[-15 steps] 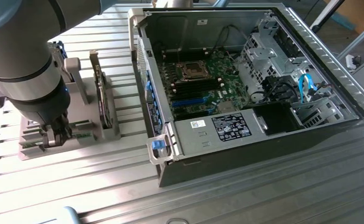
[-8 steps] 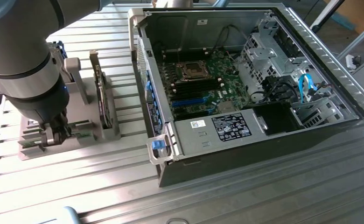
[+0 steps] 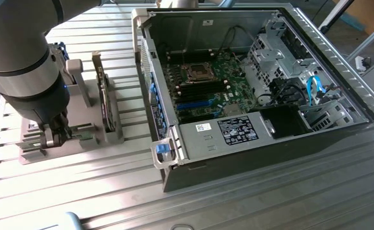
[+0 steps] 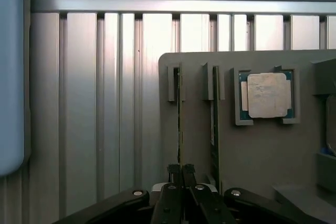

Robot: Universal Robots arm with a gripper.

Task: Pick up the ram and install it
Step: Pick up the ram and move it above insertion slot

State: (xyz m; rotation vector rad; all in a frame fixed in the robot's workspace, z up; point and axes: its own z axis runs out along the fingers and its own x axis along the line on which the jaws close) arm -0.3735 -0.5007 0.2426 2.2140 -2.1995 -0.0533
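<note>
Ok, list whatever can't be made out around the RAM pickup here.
- Exterior view: the arm blocks part of the grey holder and part of what the hand pinches.
- Wrist view: the RAM stick is edge-on, so its chips are unreadable. The hand covers its near end, so whether it sits in its slot is unclear.
- Exterior view: the motherboard's memory slots are too small to tell free from filled.

The exterior view looks down steeply from high over the table [image 3: 270,201], taking in the case [image 3: 340,52] to the exterior view's right of the rack [image 3: 85,134]. The wrist view faces straight down past the gripper [image 4: 181,174], close above the rack [image 4: 262,156]. Both views share the rack and the table beside it.
</note>
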